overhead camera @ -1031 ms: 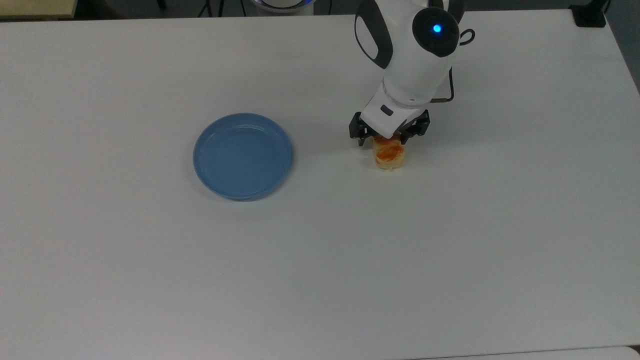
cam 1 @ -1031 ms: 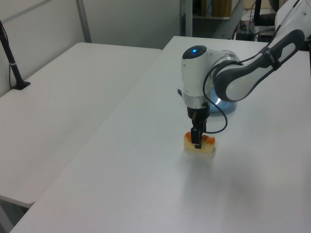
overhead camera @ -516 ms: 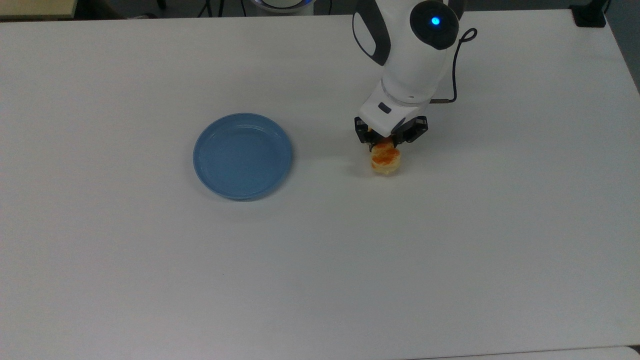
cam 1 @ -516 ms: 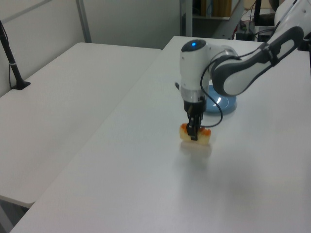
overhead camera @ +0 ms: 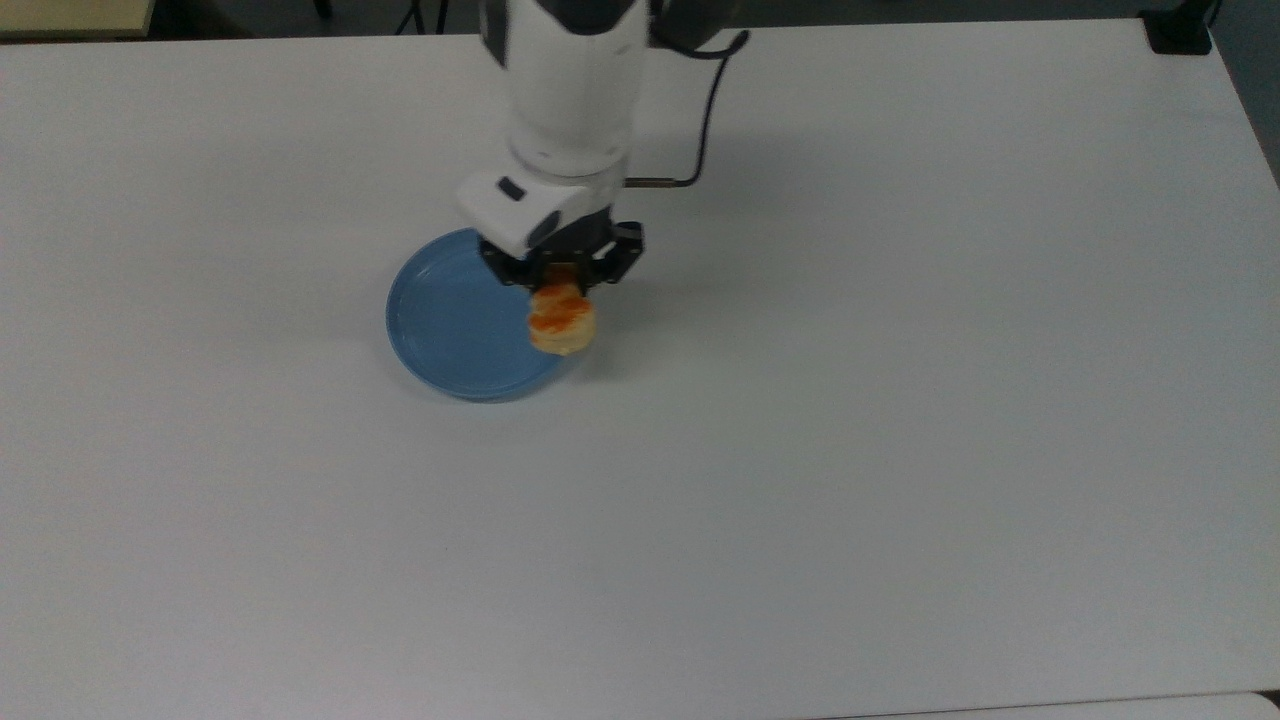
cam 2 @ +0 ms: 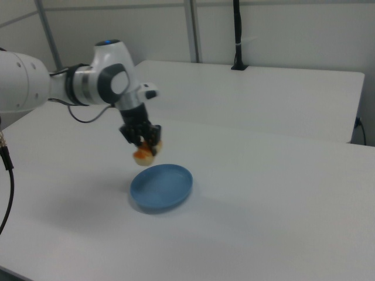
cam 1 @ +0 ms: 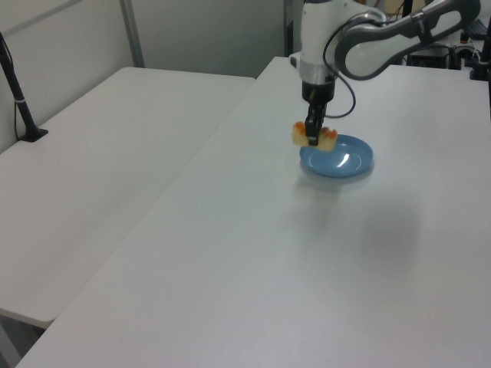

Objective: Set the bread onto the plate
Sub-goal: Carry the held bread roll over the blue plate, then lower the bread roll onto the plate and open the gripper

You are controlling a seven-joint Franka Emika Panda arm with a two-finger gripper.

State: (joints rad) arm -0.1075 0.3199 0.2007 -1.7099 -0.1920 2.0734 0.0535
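white table [overhead camera: 900,450] | second white table [cam 1: 100,153] beside it | black post [cam 2: 237,35] clamped at far edge

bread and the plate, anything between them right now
Nothing. In the right view the bread, held in the gripper, hangs above the blue plate with open air between.

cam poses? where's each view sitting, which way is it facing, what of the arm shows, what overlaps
Top view: high, looking steeply down on the table; wrist and claw holding the bread.
Left view: raised off one table end, looking along it; forearm shows.
Right view: raised, opposite side; elbow to claw.
All three share the bread, held clear above the plate.
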